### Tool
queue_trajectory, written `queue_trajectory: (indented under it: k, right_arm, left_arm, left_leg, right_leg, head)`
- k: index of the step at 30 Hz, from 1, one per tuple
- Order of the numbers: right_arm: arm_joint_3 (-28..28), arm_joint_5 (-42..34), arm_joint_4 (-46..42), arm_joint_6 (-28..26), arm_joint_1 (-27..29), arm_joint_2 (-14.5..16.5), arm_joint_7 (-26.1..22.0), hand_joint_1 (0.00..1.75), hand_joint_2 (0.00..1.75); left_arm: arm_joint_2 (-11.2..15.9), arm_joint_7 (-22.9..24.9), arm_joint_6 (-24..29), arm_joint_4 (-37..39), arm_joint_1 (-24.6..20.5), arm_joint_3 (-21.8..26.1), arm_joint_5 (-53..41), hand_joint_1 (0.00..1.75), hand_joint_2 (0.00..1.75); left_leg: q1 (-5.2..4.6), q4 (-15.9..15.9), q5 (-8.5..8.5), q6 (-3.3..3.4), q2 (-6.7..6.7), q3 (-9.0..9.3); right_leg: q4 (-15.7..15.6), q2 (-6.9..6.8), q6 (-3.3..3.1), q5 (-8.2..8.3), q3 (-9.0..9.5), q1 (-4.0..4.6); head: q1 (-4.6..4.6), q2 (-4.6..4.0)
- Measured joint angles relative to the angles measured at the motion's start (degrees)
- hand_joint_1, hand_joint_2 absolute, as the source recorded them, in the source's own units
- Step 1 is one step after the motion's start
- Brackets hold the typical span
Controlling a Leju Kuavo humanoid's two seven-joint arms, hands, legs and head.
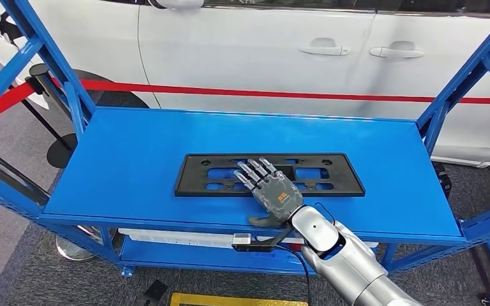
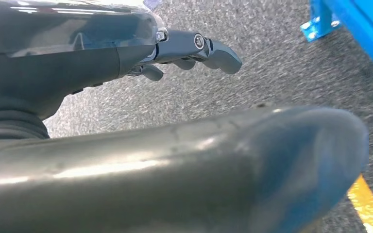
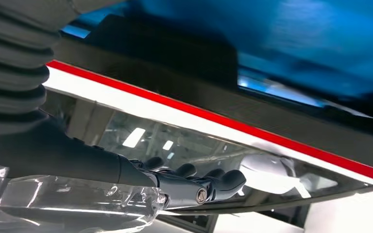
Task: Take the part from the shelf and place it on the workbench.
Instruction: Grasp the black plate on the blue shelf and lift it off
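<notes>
1. The black plate frame [image 1: 269, 174] lies flat on the blue shelf [image 1: 134, 166], near its front edge.
2. The right hand [image 1: 267, 187] rests on the frame, fingers spread, gripping nothing.
3. The left hand [image 2: 184, 51] hangs over the carpet, fingers loosely apart and empty.

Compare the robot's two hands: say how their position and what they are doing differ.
The right hand reaches over the blue shelf and lies on the black part, fingers stretched forward; the left hand hangs low beside the shelf, above grey carpet.
The right hand touches the part; the left hand touches nothing, its fingers slightly bent.
Both are dark, many-fingered hands, and neither has closed around anything.
</notes>
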Motion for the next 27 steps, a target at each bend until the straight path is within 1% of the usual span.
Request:
queue_trajectory:
  k: [1,2,3,5,6,7,8,9,10,11,12,13,14,15,16,17,18,20,21,22,23,25,26,27]
  right_arm:
    - [0.1,0.3,0.6,-0.1,-0.3,0.1,0.4,0.00,1.75]
    - [0.3,0.7,1.2,-0.3,-0.6,0.2,0.9,0.00,1.75]
    - [0.4,1.1,1.8,-0.4,-0.8,0.3,1.5,0.00,1.75]
    - [0.6,2.4,3.0,-0.5,-1.3,0.6,3.3,0.00,1.75]
    - [0.7,3.2,3.7,-0.6,-1.7,0.9,4.3,0.00,1.75]
    - [0.8,4.1,4.6,-0.7,-2.3,1.2,5.4,0.00,1.75]
    - [1.0,5.1,5.6,-0.7,-2.8,1.5,6.4,0.00,1.75]
    - [1.3,5.9,6.6,-0.7,-3.3,1.8,7.1,0.02,1.75]
    - [1.5,6.6,7.6,-0.5,-3.7,2.0,7.6,0.42,1.75]
    - [1.6,7.1,8.3,-0.1,-4.0,2.2,7.9,0.86,1.75]
    - [1.8,7.4,9.0,0.4,-4.4,2.5,8.2,1.29,1.75]
    - [1.9,7.5,9.7,1.2,-4.7,2.7,8.4,1.71,1.75]
    - [2.0,7.6,10.3,2.0,-5.1,3.0,8.6,1.74,1.75]
    - [2.2,7.7,11.0,2.6,-5.4,3.2,8.7,1.75,1.75]
    - [2.3,7.7,11.5,3.1,-5.7,3.3,8.8,1.75,1.75]
    - [2.3,7.6,11.9,3.5,-5.9,3.4,8.8,1.75,1.75]
    - [2.4,7.6,12.2,3.6,-5.9,3.4,8.8,1.75,1.75]
    - [2.4,7.4,12.6,3.7,-6.0,3.5,8.6,1.75,1.75]
    - [2.4,7.2,12.8,3.7,-6.1,3.5,8.3,1.75,1.75]
    - [2.4,6.8,12.9,3.7,-6.1,3.5,7.9,1.75,1.75]
    - [2.4,6.0,13.0,3.8,-6.1,3.4,7.1,1.75,1.75]
    - [2.3,3.7,13.0,4.1,-5.9,3.4,4.9,1.75,1.75]
    - [2.3,2.5,13.0,4.3,-5.7,3.4,3.9,1.75,1.75]
    - [2.0,1.2,13.0,4.4,-5.6,3.4,2.7,1.75,1.75]
  left_arm:
    - [0.0,-0.1,0.0,0.0,0.0,0.0,0.0,0.00,0.00]
    - [0.0,-0.1,0.0,0.0,0.1,0.0,0.0,0.00,0.00]
    - [0.0,-0.2,0.0,0.0,0.1,0.0,0.0,0.00,0.00]
    - [0.0,-0.2,0.0,0.0,0.2,0.0,0.1,0.00,0.00]
    - [0.0,-0.1,0.0,0.0,0.2,0.0,0.1,0.00,0.00]
    - [0.0,-0.1,0.0,0.0,0.2,0.0,0.2,0.00,0.00]
    - [0.0,-0.1,0.0,0.0,0.2,0.0,0.2,0.00,0.00]
    - [0.0,-0.1,0.0,0.0,0.2,0.0,0.3,0.00,0.00]
    - [0.0,-0.1,0.0,0.0,0.3,0.0,0.3,0.00,0.00]
    - [0.0,-0.2,0.0,0.0,0.4,0.0,0.3,0.00,0.00]
    - [0.0,-0.2,0.0,0.0,0.4,0.1,0.4,0.00,0.00]
    - [0.0,-0.2,0.0,0.0,0.4,0.1,0.5,0.00,0.00]
    - [0.0,-0.3,0.0,0.0,0.4,0.1,0.6,0.00,0.00]
    - [0.0,-0.4,0.0,0.0,0.4,0.1,0.6,0.00,0.00]
    - [0.0,-0.5,-0.1,0.0,0.3,0.1,0.7,0.00,0.00]
    - [0.0,-0.6,-0.1,0.0,0.3,0.1,0.7,0.00,0.00]
    - [0.0,-0.7,-0.2,0.0,0.3,0.1,0.7,0.00,0.00]
    - [0.0,-0.8,-0.3,0.0,0.3,0.1,0.8,0.00,0.00]
    - [0.0,-0.9,-0.3,0.0,0.3,0.2,0.8,0.00,0.00]
    - [0.0,-1.0,-0.4,0.0,0.3,0.2,0.8,0.00,0.00]
    - [0.0,-1.0,-0.4,0.0,0.3,0.2,0.8,0.00,0.00]
    - [0.0,-1.2,-0.4,0.0,0.2,0.2,0.9,0.00,0.00]
    - [0.0,-1.2,-0.4,0.0,0.3,0.2,0.9,0.00,0.00]
    - [0.0,-1.2,-0.5,0.0,0.3,0.3,0.9,0.00,0.00]
  left_leg:
    - [-0.07,0.1,-0.18,-0.24,-0.03,0.03]
    - [-0.13,0.2,-0.29,-0.49,-0.03,0.00]
    - [-0.17,0.1,-0.33,-0.76,-0.01,-0.04]
    - [-0.16,0.2,-0.58,-1.37,0.09,0.00]
    - [-0.16,1.0,-1.21,-1.65,0.15,-0.24]
    - [-0.13,3.0,-2.46,-1.91,0.21,-1.08]
    - [-0.01,6.2,-4.10,-2.11,0.26,-2.50]
    - [0.05,10.1,-5.88,-2.30,0.29,-4.39]
    - [0.12,13.8,-7.21,-2.48,0.30,-6.26]
    - [0.18,16.0,-7.55,-2.62,0.31,-7.43]
    - [0.21,16.1,-6.79,-2.70,0.32,-7.64]
    - [0.25,13.7,-4.95,-2.70,0.33,-6.63]
    - [0.29,9.7,-2.63,-2.63,0.37,-4.77]
    - [0.24,5.7,-0.98,-2.49,0.39,-2.77]
    - [0.17,2.6,0.03,-2.26,0.36,-1.28]
    - [0.09,0.9,0.31,-2.02,0.34,-0.50]
    - [-0.03,0.5,0.04,-1.76,0.29,-0.35]
    - [0.08,0.1,0.22,-1.12,0.28,-0.40]
    - [0.17,-0.1,0.33,-0.74,0.30,-0.31]
    - [0.28,-0.3,0.45,-0.39,0.33,-0.22]
    - [0.34,-0.4,0.51,-0.12,0.38,-0.15]
    - [0.31,-0.4,0.46,0.13,0.43,-0.17]
    - [0.31,-0.4,0.41,0.17,0.44,-0.16]
    - [0.31,-0.4,0.35,0.17,0.43,-0.12]
  right_leg:
    - [-2.8,-0.01,-0.24,1.04,1.17,0.14]
    - [-4.3,0.01,-0.42,1.26,1.72,0.30]
    - [-4.5,0.04,-0.54,1.00,1.83,0.46]
    - [-5.0,0.13,-0.96,1.06,1.99,0.23]
    - [-5.2,0.11,-1.28,1.11,2.19,0.06]
    - [-5.4,0.06,-1.59,1.16,2.42,-0.12]
    - [-5.5,-0.03,-1.83,1.12,2.61,-0.15]
    - [-5.5,-0.09,-2.04,1.03,2.70,-0.14]
    - [-5.5,-0.13,-2.14,0.95,2.78,-0.10]
    - [-5.5,-0.13,-2.20,0.86,2.88,-0.07]
    - [-5.5,-0.10,-2.19,0.76,3.03,-0.07]
    - [-5.4,-0.05,-2.10,0.62,3.25,-0.07]
    - [-5.4,0.00,-1.97,0.42,3.52,-0.07]
    - [-5.2,0.03,-1.76,0.20,3.69,0.04]
    - [-5.1,0.07,-1.54,0.04,3.73,0.14]
    - [-5.0,0.08,-1.29,-0.03,3.66,0.23]
    - [-5.0,0.08,-1.06,-0.02,3.54,0.30]
    - [-5.0,0.07,-0.54,-0.10,3.46,0.25]
    - [-4.3,0.05,-0.28,-0.64,3.21,0.21]
    - [-2.9,0.04,-0.03,-1.63,2.59,0.18]
    - [-0.1,0.02,0.17,-3.26,1.26,0.08]
    - [7.5,0.00,0.45,-6.67,-2.52,0.01]
    - [10.7,0.00,0.56,-7.61,-4.26,-0.04]
    - [11.8,-0.01,0.59,-7.27,-5.05,-0.10]
  head:
    - [0.00,0.00]
    - [0.00,0.00]
    - [0.00,0.00]
    - [0.00,0.00]
    - [-0.01,0.00]
    - [-0.01,0.00]
    - [-0.02,0.00]
    - [-0.02,0.00]
    - [-0.02,0.00]
    - [-0.02,0.00]
    - [-0.02,0.00]
    - [-0.02,0.00]
    - [-0.02,0.00]
    - [-0.02,0.00]
    - [-0.02,0.00]
    - [-0.01,0.00]
    - [-0.01,0.00]
    - [-0.01,0.00]
    - [-0.01,0.00]
    - [-0.01,0.00]
    - [0.00,0.00]
    - [0.00,0.00]
    - [0.00,0.00]
    - [0.00,0.00]
